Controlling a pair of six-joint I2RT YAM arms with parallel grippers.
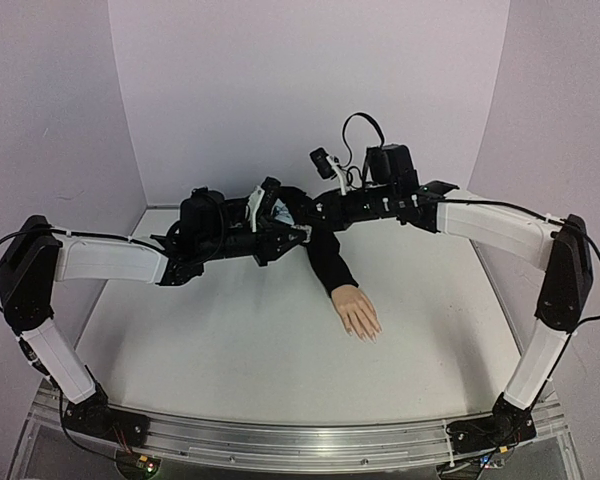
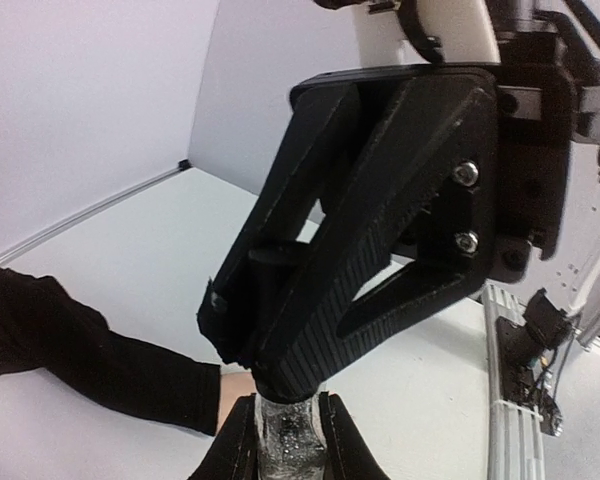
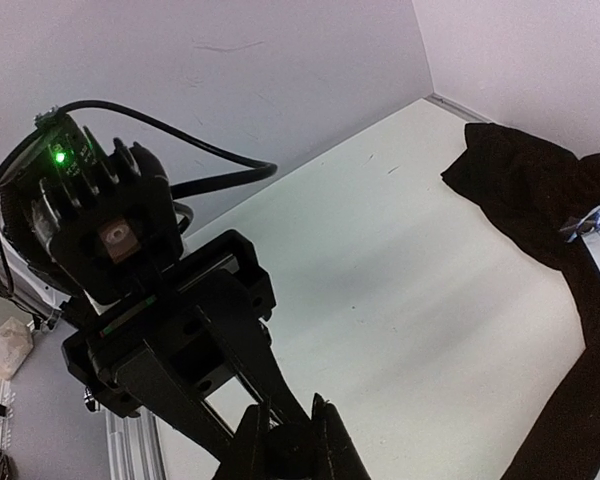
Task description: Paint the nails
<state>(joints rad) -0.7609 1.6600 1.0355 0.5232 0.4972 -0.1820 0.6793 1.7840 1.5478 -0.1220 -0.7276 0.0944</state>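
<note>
The mannequin hand (image 1: 357, 311) lies palm down mid-table, its black sleeve (image 1: 325, 256) running back. The nails (image 1: 368, 335) show as small pale tips toward the near side. Both grippers meet above the sleeve's far end. My left gripper (image 2: 283, 402) is shut on the small clear bottle (image 2: 285, 440), held in the air. My right gripper (image 3: 291, 402) is shut on the bottle's black cap (image 3: 292, 455), and its ribbed fingers (image 2: 320, 330) fill the left wrist view. In the top view the left gripper (image 1: 290, 233) and right gripper (image 1: 305, 214) hide the bottle.
The sleeve (image 3: 540, 190) bunches at the table's back, with a small white label (image 3: 598, 228) on it. White walls close the table at the back and sides. A metal rail (image 1: 300, 440) runs along the near edge by the arm bases.
</note>
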